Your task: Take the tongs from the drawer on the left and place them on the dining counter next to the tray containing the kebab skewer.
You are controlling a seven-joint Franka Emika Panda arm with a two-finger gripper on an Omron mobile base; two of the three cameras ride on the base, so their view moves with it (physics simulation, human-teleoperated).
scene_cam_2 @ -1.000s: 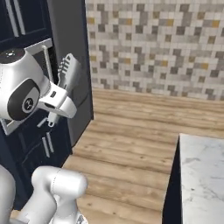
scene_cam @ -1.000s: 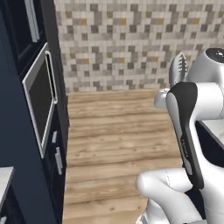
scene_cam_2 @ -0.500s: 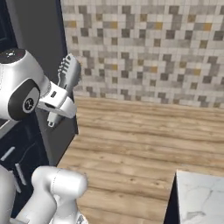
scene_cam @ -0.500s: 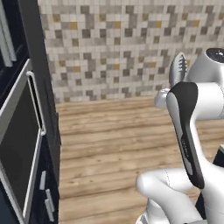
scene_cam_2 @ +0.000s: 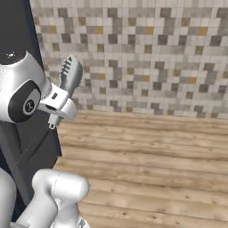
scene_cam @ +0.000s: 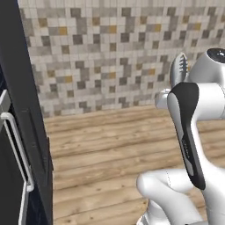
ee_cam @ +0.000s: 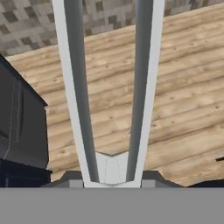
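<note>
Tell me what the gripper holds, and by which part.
The gripper holds the tongs at their hinged end; the two arms stick out ahead, scalloped tips up.

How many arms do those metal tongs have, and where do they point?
2. In the hand view the tongs spread from a joint at the bottom: one arm runs up the left, the other arm up the right, above the wooden floor.

1 pr tongs (ee_cam: 111, 87), 2 arms; 1 dark cabinet (scene_cam: 26, 132).
</note>
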